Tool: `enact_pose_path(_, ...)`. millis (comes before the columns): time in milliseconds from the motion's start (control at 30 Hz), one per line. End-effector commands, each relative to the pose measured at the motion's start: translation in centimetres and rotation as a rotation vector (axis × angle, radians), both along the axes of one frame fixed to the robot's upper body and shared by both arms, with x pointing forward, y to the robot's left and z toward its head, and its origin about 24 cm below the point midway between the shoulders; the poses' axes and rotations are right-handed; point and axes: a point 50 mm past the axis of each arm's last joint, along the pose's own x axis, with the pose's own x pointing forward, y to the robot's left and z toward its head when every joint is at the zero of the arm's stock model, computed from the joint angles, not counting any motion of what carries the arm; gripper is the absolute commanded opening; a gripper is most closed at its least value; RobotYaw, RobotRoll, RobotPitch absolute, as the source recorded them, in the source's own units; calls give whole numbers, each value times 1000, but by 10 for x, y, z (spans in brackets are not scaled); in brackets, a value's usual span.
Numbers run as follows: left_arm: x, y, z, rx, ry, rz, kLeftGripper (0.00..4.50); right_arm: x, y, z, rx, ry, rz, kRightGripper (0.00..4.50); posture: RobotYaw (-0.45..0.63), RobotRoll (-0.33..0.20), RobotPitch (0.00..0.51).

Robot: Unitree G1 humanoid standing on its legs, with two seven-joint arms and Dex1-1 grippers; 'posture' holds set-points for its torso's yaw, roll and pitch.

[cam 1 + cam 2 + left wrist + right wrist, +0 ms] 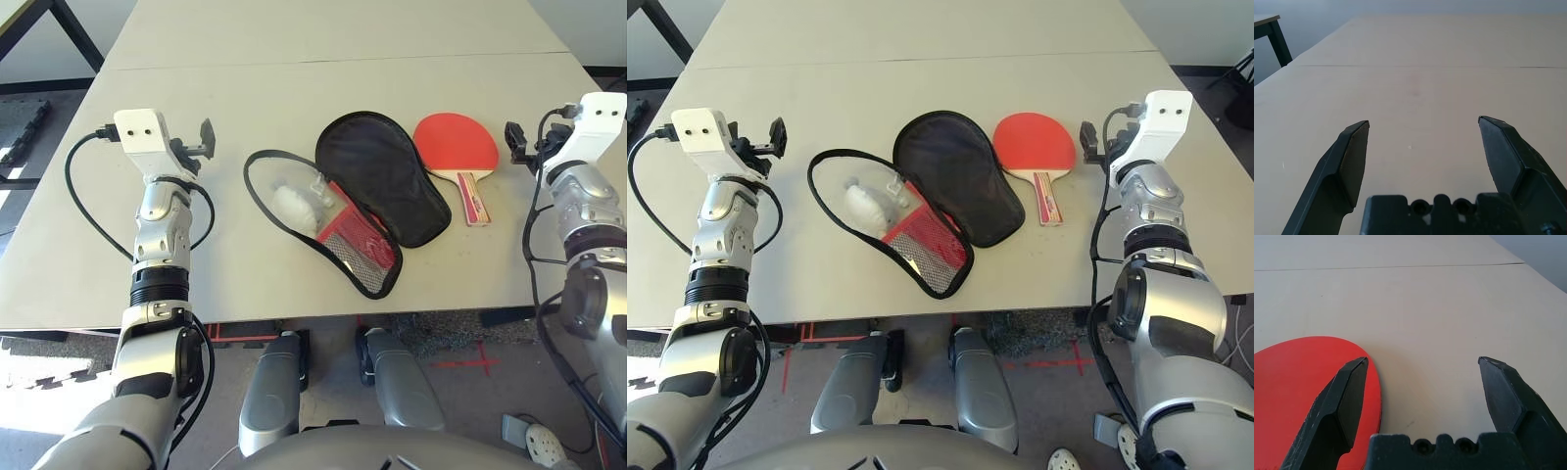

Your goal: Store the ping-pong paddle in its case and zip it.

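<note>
The ping-pong paddle (456, 144) lies flat on the table, red face up, its pale handle (474, 199) pointing toward me. Just left of it the case (380, 186) lies unzipped and spread open, black lining up, with a red mesh-pocket half (355, 240) at the front. A whitish plastic wad (297, 203) rests inside the case's left half. My right gripper (516, 143) hovers open just right of the paddle; in the right wrist view the paddle's red face (1298, 382) lies behind one finger. My left gripper (206, 139) stands open, left of the case, holding nothing.
The pale table (294, 78) has a seam across its far part and bare room behind the objects. Its front edge (294, 321) runs close under the case. A black table leg (78, 34) stands at the far left.
</note>
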Motion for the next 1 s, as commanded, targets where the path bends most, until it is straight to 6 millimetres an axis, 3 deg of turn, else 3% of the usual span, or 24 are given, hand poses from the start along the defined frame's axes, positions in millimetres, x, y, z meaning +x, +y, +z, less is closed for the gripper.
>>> enact_pose_path(33,0,4,-7,-6,19,17,4500,-1,-2,1,-4,4,-5,4476,31,0,175)
enact_pose_path(233,6,-1,-8,-15,21,4,4500,-3,-7,3,-19,-2,-1,4476,13,0,191)
enact_pose_path(433,10,21,47,-5,-89,-18,4500,-5,-8,0,-19,5,2,4476,22,0,187)
enact_pose_path(600,9,14,88,15,-119,-172,4500,-3,-4,-1,-11,3,10,4476,32,0,180)
enact_pose_path(767,-2,-31,117,52,-103,-490,4500,-1,0,-1,-8,2,19,4476,43,0,176)
enact_pose_path(900,-21,-78,118,83,-38,-768,4500,1,4,0,-3,6,46,4476,43,0,178)
enact_pose_path(1000,-34,-102,110,126,24,-922,4500,3,8,0,15,11,73,4476,37,0,181)
